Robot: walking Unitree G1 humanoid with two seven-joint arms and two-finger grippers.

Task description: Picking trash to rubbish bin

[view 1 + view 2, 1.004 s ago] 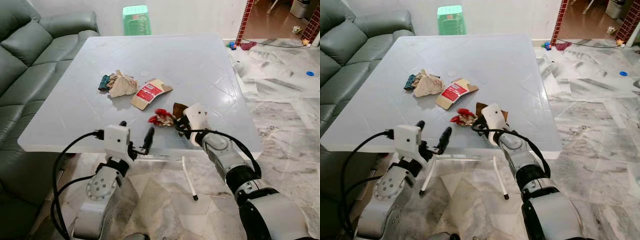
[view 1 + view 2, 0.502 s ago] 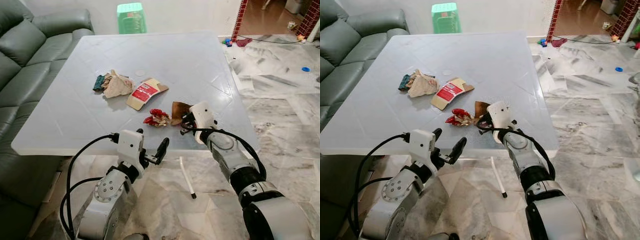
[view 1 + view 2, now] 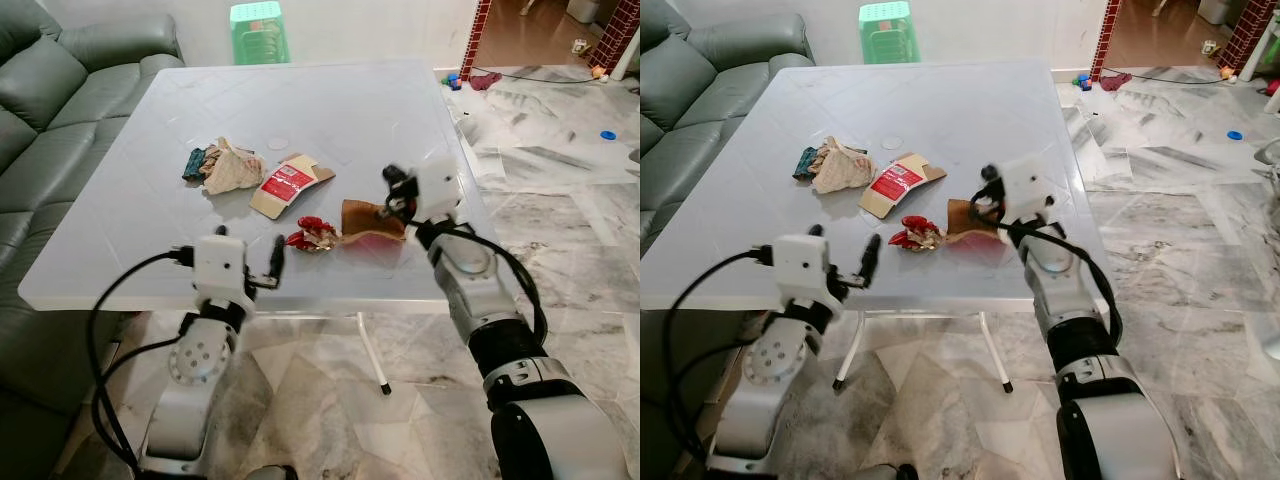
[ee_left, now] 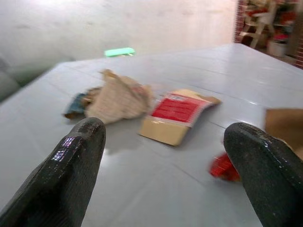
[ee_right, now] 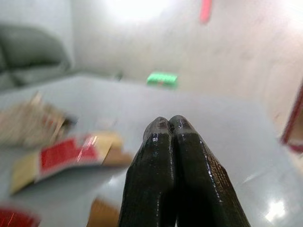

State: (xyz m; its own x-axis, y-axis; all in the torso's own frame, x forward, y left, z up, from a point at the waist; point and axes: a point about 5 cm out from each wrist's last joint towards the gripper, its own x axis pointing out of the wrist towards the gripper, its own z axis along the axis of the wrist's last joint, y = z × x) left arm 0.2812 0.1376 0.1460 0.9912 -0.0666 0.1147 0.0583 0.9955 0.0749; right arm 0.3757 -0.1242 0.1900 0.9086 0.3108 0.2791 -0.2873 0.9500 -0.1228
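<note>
Our right gripper (image 3: 392,197) has risen from the table (image 3: 130,200) since a second ago, fingers pinched fully together. The brown card (image 3: 368,219) now sits tilted with its far end up by those fingertips; in the right wrist view the pads (image 5: 176,156) meet with nothing visible between them, so the card is not held. The red wrapper (image 3: 310,236) stays on the table beside it. Our left gripper (image 3: 247,262) has moved mostly level, staying above the table's height, fingers spread wide and empty, aimed toward the trash.

Remaining pieces, the red-labelled sleeve (image 3: 290,185) and the crumpled paper (image 3: 228,167), lie mid-table, well apart from every edge. The sofa (image 3: 60,90) crowds the left side; open marble floor (image 3: 560,180) on the right gives room to turn. We see no bin yet.
</note>
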